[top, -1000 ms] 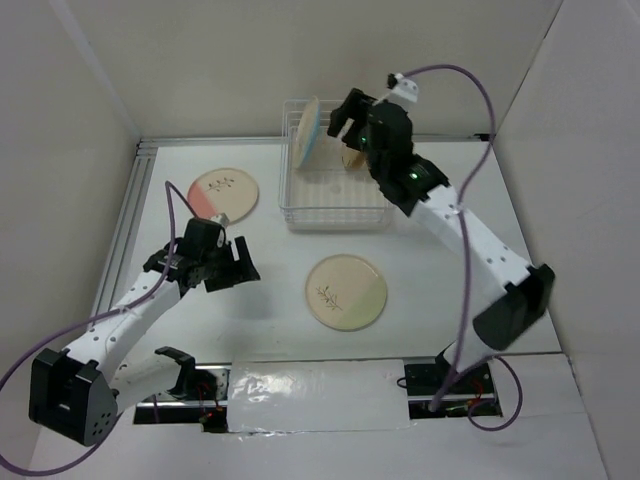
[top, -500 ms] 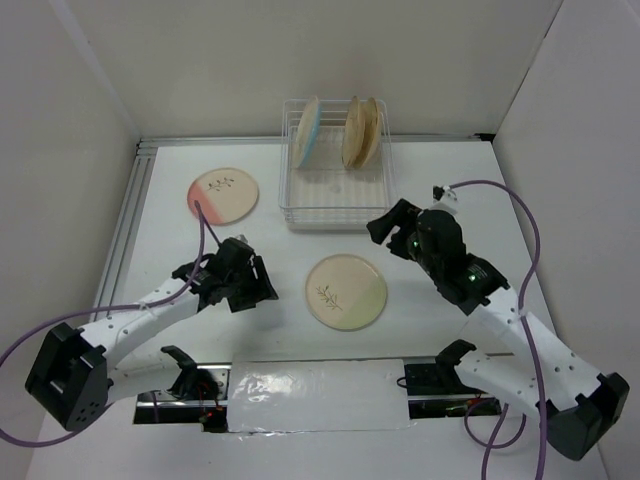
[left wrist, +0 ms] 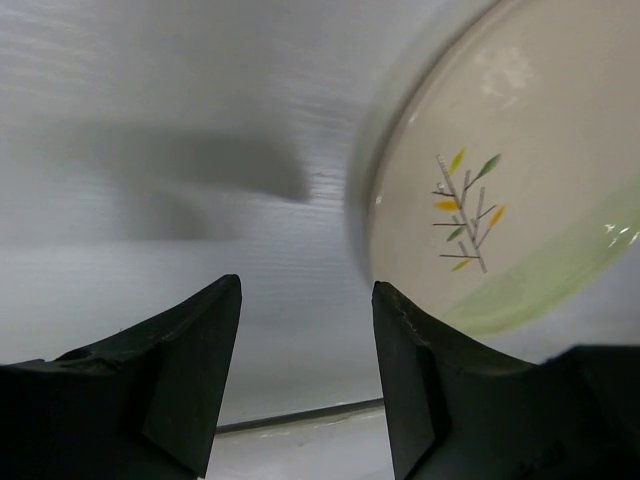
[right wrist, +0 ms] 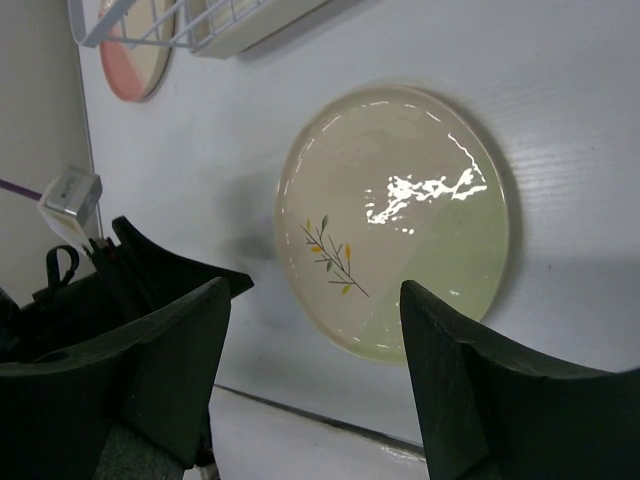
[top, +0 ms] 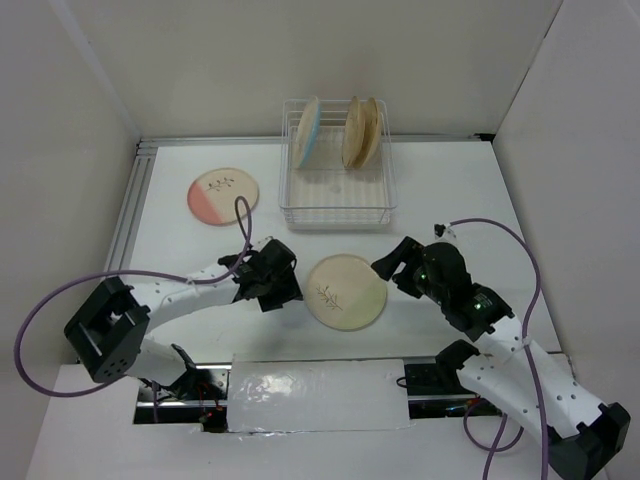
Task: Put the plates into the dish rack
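The left arm (top: 180, 297) stretches low toward the right, its left fingers (left wrist: 190, 370) parted with nothing between them. The right arm (top: 500, 350) leans forward-left, its right fingers (right wrist: 470, 400) spread wide, pointing toward the left fingers.

Both claws (top: 290, 288) (top: 390, 264) now beside green plate (top: 350, 295)

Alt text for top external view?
A green plate lies flat on a white table between the open left tool and right tool. Behind, a wire rack holds three plates on edge; a pink plate lies left.
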Controlling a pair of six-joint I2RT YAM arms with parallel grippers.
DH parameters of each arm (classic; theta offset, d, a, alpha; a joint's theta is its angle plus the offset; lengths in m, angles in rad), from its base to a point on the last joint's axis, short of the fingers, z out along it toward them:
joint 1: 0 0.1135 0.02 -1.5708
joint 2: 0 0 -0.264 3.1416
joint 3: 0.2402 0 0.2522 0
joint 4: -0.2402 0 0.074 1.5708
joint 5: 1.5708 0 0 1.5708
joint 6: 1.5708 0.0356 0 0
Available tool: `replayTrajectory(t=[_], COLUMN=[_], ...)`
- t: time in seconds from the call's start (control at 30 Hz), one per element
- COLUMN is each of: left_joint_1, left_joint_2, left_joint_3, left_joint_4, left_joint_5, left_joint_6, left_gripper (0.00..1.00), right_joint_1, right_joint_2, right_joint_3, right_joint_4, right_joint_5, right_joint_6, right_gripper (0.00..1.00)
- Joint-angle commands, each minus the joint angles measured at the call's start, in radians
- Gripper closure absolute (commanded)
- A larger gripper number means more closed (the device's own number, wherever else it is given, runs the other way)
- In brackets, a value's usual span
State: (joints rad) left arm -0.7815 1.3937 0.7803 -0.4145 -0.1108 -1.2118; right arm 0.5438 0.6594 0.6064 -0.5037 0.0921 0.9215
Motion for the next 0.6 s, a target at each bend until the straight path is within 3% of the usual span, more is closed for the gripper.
replayTrajectory(t=[0.0,0.3,0.57], left_joint_1=[-0.038,-0.085,-0.117], left_joint_2=[0.051,0.209,0.286], left_joint_3=[0.074,0.114,0.132], left_joint_4=[0.036,0.046,0.046], left_joint_5=[-0.050,-0.041,-0.050], left_joint_6=[-0.054,-0.092,-0.123], left_gripper=[0.33,0.35,0.44], right_joint_1=[-0.018,-0.067,-0.108], right_joint_2=[-0.021,-0.084,-0.104], right_joint_3=[-0.017,-0.094,-0.132], right_joint_4=[-0.002,0.007,0.007], right_joint_5=[-0.058,-0.181,-0.233], right_joint_6=[0.027,0.068,0.077], right_gripper=[0.25,0.25,0.26])
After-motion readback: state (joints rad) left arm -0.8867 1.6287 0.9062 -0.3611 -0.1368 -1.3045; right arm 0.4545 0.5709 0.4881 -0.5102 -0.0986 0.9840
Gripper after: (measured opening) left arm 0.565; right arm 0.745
